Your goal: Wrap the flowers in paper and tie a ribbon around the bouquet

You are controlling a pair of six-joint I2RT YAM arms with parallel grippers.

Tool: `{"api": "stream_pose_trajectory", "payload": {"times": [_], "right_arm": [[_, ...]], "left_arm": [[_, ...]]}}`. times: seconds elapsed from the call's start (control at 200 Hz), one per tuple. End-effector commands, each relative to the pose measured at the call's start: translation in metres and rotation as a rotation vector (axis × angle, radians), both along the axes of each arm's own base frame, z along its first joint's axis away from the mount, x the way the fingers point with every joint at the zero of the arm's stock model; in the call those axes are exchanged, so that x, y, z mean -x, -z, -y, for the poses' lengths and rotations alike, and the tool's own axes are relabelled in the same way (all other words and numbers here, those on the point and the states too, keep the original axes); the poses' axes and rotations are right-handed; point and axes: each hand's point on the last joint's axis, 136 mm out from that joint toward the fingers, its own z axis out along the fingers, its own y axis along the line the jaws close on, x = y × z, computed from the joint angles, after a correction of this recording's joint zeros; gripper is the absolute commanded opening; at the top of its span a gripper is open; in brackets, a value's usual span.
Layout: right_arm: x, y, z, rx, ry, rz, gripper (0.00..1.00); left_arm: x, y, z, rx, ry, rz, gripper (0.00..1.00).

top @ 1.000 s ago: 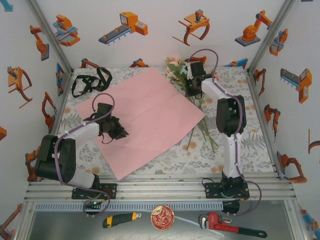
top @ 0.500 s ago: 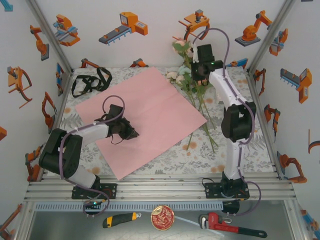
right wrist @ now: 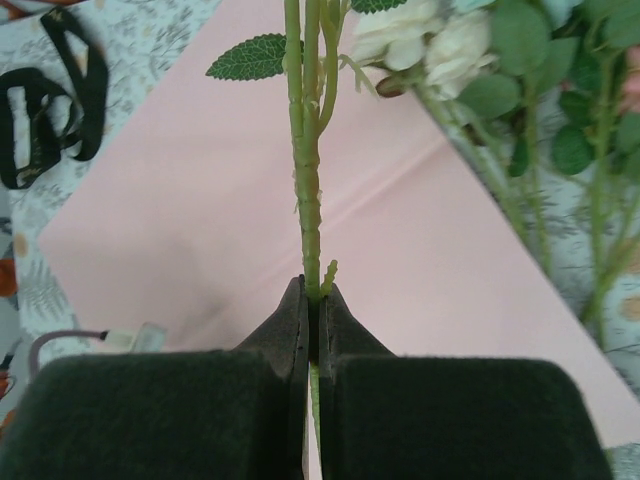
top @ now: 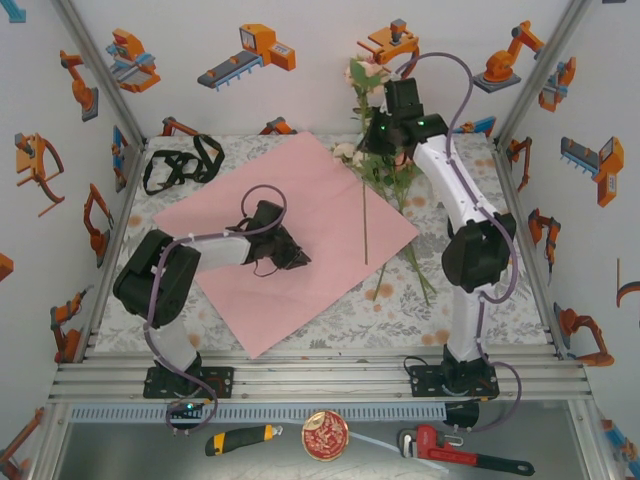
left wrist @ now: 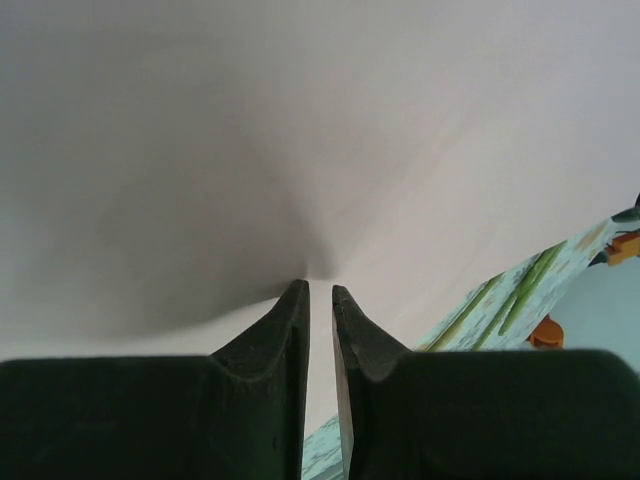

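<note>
The paper (top: 300, 200) lies flat on the table, pink side up. My left gripper (top: 298, 262) rests low on its middle. In the left wrist view its jaws (left wrist: 320, 290) are closed to a thin slit where the paper (left wrist: 300, 120) puckers. My right gripper (top: 372, 138) is raised at the back, shut on one green flower stem (right wrist: 305, 170). The bloom (top: 366, 72) stands up and the stem end hangs over the paper. The other flowers (top: 392, 172) lie at the paper's far right edge. The black ribbon (top: 180, 162) lies heaped at the back left.
White side walls with orange stickers close in the table. On the front ledge below the arm bases lie a yellow utility knife (top: 240, 438), a round red tin (top: 325, 435) and a red pipe wrench (top: 455, 455). A floral tablecloth (top: 480, 290) covers the table.
My right gripper has risen from the flower pile, lifting one stem. My left gripper has slid right across the paper, and the sheet has shifted slightly right with it.
</note>
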Motion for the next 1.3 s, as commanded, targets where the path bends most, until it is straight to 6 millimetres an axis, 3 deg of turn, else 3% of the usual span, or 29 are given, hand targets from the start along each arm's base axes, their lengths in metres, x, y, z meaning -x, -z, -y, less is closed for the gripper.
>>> {"api": "stream_pose_trajectory", "payload": {"times": [0.0,0.1,0.195,0.38,0.521,0.621,0.751,0.846,0.986,1.197,1.297], "right_arm": [[0.004,-0.004,-0.022,-0.054,-0.008,-0.004,0.00],[0.007,-0.005,-0.036,-0.069,-0.010,0.005,0.00],[0.013,-0.003,-0.057,-0.080,-0.016,0.010,0.00],[0.021,0.015,-0.109,-0.107,-0.002,0.026,0.00],[0.018,0.027,-0.164,-0.160,-0.033,0.057,0.00],[0.017,0.042,-0.207,-0.189,-0.073,0.056,0.00],[0.014,0.072,-0.255,-0.240,-0.098,0.040,0.00],[0.010,0.092,-0.278,-0.271,-0.083,0.055,0.00],[0.003,0.126,-0.284,-0.322,0.034,0.020,0.00],[0.007,0.161,-0.284,-0.264,0.051,0.001,0.00],[0.008,0.167,-0.281,-0.223,0.019,0.006,0.00]], "left_arm": [[-0.014,-0.034,0.016,0.037,0.001,0.093,0.22],[-0.018,-0.070,-0.011,-0.044,-0.037,0.204,0.26],[-0.011,-0.104,-0.060,-0.181,-0.077,0.281,0.30],[0.034,-0.154,-0.172,-0.410,-0.156,0.360,0.33],[0.070,-0.174,-0.213,-0.442,-0.140,0.452,0.44],[0.092,-0.183,-0.219,-0.414,-0.120,0.469,0.56],[0.109,-0.190,-0.217,-0.395,-0.078,0.478,0.83],[0.115,-0.191,-0.216,-0.401,-0.044,0.494,0.91],[0.123,-0.193,-0.216,-0.413,-0.008,0.493,0.94],[0.134,-0.194,-0.220,-0.416,-0.006,0.510,0.97],[0.137,-0.191,-0.222,-0.414,-0.013,0.513,0.97]]}}
